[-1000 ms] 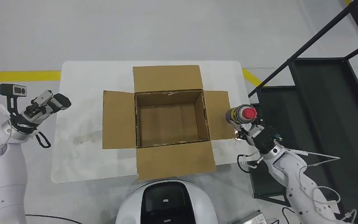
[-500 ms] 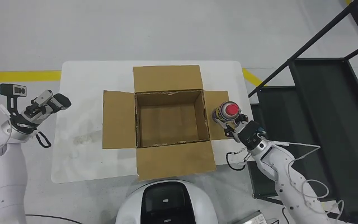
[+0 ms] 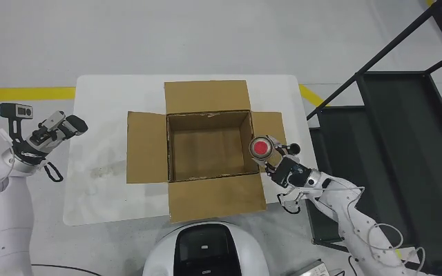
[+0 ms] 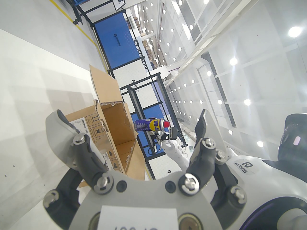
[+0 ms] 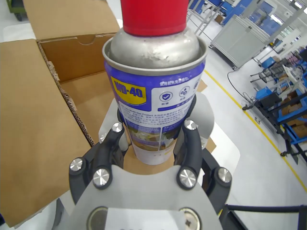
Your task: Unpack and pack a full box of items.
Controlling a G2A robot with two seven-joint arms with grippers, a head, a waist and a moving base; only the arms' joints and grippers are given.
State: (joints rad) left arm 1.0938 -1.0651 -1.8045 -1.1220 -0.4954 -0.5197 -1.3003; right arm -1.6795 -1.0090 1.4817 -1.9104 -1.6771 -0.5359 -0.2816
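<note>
**At the 3 o'clock rim of the box: first can in hand, packing barely begun**

At table (image 3: 103,103) centre, cardboard box (image 3: 207,152) standing open, all four flaps folded outward, floor bare as far as seen from above. Judged as the start of the packing half: unpacking apparently finished, nothing yet put back inside.

Above the box's 3 o'clock wall, spray can (image 3: 262,147) held clear of the cardboard, red cap uppermost, straddling the line between inner edge and right flap. Gripped low on the body by the right jaws, closed to the width of the can and pressing on opposite sides of the lower label; upper body and cap left free.

Off the table's 9 o'clock edge, left jaws spread wide, holding nothing and touching nothing, well apart from the box.

Still to do, on this reading: lowering the can into the box, releasing it, then packing any further items.
</note>
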